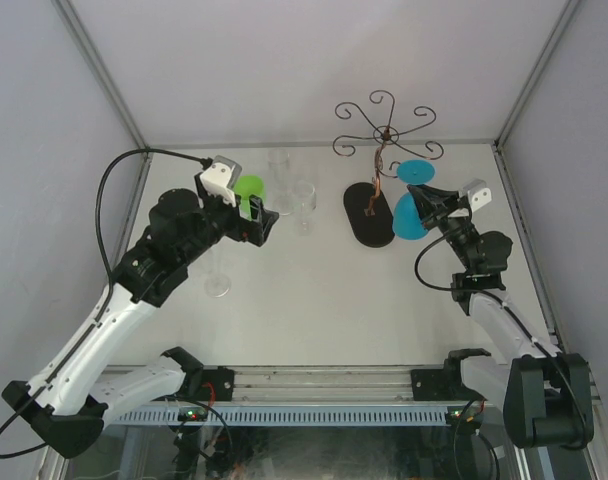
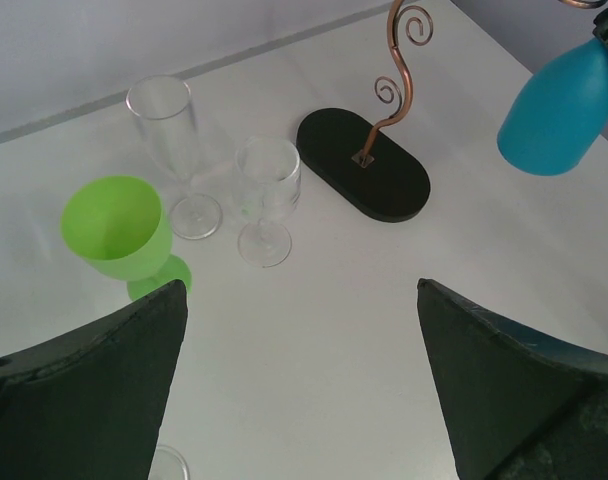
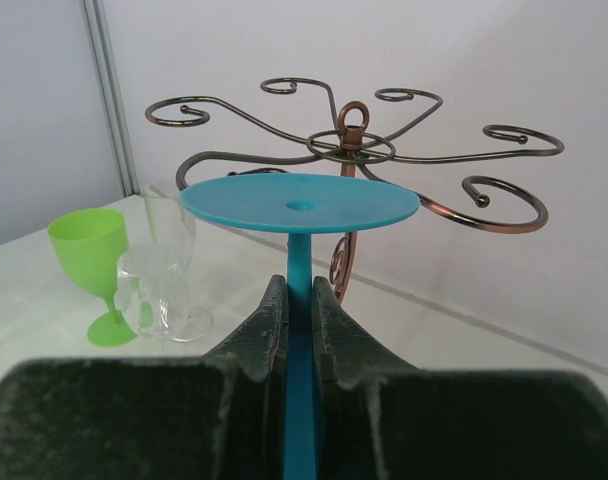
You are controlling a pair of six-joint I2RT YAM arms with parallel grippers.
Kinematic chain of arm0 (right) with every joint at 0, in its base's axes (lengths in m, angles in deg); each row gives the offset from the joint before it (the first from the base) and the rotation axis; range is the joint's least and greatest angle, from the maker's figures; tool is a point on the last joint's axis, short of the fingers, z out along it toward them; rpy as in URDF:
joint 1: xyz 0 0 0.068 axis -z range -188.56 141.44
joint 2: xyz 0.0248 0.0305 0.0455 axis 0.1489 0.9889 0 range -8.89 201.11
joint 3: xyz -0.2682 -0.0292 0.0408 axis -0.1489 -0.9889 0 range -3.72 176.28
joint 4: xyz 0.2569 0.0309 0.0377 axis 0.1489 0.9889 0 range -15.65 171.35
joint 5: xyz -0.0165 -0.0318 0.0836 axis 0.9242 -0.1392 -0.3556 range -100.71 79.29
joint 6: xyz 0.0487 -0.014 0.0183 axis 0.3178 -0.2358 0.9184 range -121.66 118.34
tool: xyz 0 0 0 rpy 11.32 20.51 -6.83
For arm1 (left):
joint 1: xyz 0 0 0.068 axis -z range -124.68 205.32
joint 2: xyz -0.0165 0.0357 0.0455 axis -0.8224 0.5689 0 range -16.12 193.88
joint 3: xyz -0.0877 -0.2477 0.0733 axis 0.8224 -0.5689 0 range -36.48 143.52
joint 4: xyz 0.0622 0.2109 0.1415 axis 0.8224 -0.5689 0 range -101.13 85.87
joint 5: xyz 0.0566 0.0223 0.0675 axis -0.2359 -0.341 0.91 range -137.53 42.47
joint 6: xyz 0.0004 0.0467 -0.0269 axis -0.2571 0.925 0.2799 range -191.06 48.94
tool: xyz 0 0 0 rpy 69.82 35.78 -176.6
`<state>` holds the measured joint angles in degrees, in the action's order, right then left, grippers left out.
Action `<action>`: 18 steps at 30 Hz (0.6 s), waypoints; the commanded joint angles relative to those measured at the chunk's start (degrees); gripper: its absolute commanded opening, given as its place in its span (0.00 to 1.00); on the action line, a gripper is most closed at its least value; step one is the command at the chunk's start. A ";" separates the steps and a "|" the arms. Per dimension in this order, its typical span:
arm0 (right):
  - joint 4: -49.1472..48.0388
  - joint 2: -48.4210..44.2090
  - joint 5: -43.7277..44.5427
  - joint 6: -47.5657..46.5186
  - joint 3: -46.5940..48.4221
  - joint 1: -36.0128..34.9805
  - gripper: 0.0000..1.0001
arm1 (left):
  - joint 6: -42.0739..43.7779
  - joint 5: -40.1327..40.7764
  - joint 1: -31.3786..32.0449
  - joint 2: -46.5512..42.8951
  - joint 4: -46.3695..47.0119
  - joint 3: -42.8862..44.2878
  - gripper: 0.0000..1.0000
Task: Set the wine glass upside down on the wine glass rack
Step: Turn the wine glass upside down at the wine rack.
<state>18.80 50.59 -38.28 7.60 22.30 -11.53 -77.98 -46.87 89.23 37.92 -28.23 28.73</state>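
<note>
A: Right gripper?
B: Clenched on the stem of the blue wine glass, held upside down, foot uppermost; just beyond, the wine glass rack spreads its curled arms.
A: Left gripper?
B: Fingers apart, grasping nothing; green glass beyond.

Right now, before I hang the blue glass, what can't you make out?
- Right wrist: blue wine glass, bowl hidden behind the right claw.
- Left wrist: wine glass rack, arms cut off by the top edge.
- Left wrist: clear glass, mostly cut off by the bottom edge.
</note>
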 commanded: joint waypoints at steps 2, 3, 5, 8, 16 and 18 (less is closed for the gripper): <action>-5.64 0.94 -0.66 0.77 2.98 0.70 0.00 | -0.04 -3.12 -0.41 -0.34 3.77 -1.55 1.00; -6.03 1.31 -0.81 1.01 3.11 0.80 0.00 | -0.01 -3.28 -0.42 -0.31 3.79 -1.64 1.00; -6.82 2.09 -1.53 1.32 3.47 0.79 0.00 | 0.07 -3.39 -0.42 -0.29 3.80 -1.77 1.00; -8.88 3.01 -2.20 2.67 3.68 0.85 0.00 | 0.15 -3.69 -0.42 -0.35 3.88 -1.99 1.00; -12.63 7.47 -3.90 4.79 5.06 0.76 0.00 | 0.57 -4.27 -0.42 -0.49 3.97 -2.16 1.00; -13.49 8.72 -4.42 5.04 5.34 0.64 0.00 | 0.59 -4.55 -0.39 -0.49 3.97 -2.27 1.00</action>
<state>10.60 57.58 -41.28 10.64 24.88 -10.89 -77.96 -49.77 89.15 37.99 -26.88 27.96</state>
